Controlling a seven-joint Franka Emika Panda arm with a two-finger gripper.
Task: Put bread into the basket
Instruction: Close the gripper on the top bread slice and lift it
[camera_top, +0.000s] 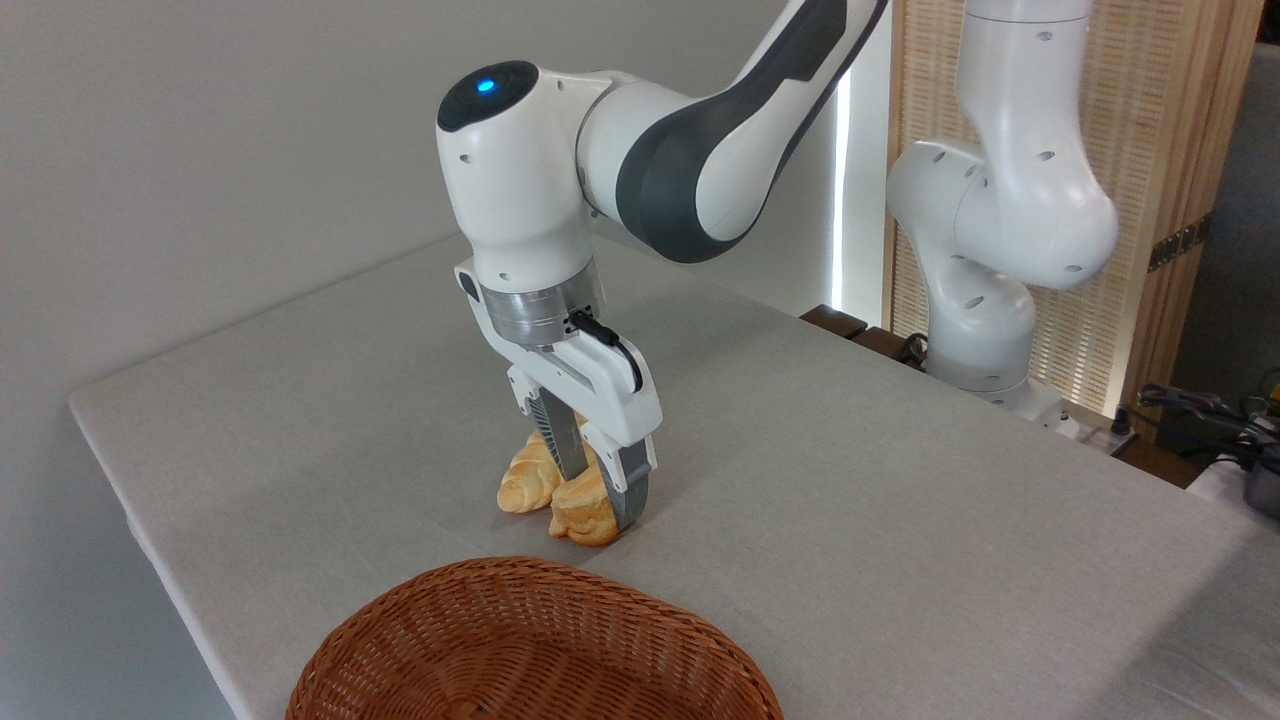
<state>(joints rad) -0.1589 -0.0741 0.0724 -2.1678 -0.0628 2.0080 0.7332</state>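
The bread (583, 512), a small puffy golden bun, rests on the grey table (850, 520) just beyond the basket. My gripper (602, 500) is lowered over it with its jaws apart. One finger stands at the bun's back left and the other finger (630, 495) against its right side. The bun lies between them, still on the cloth. The basket (530, 650), wide reddish-brown wicker, sits at the table's front edge, partly cut off by the frame.
A longer ridged golden roll (524, 476) lies touching the bun on its left, behind my gripper. The arm's white base (985, 330) stands at the table's far right. Cables and gear (1210, 415) lie off the right end.
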